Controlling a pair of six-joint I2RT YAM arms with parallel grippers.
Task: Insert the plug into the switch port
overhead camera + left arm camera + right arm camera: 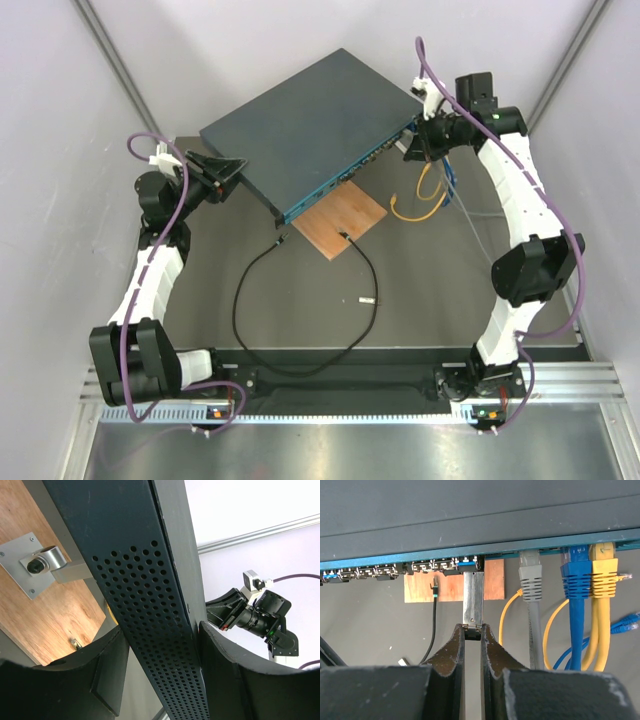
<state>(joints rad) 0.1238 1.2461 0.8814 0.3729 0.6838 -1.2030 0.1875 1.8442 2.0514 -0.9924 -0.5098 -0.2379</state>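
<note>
The switch (305, 125) is a flat dark blue-grey box lying at the back middle. Its teal front face carries a row of small dark ports (420, 568). My right gripper (472, 628) is shut on the rear end of a flat silver module (473, 597), whose far end sits at a port in that row. The plug (435, 584) is this module; the tip of the thin black cable (240, 300) lies loose on the brown board, left of the module. My left gripper (160, 630) clamps the switch's perforated side wall (150, 595) at its left corner.
A brown square board (340, 220) lies below the front face. Grey, blue and yellow cables (580, 580) are plugged in at the right end. A small silver stick (367, 299) lies on the table. A metal bracket (40, 565) shows under the switch.
</note>
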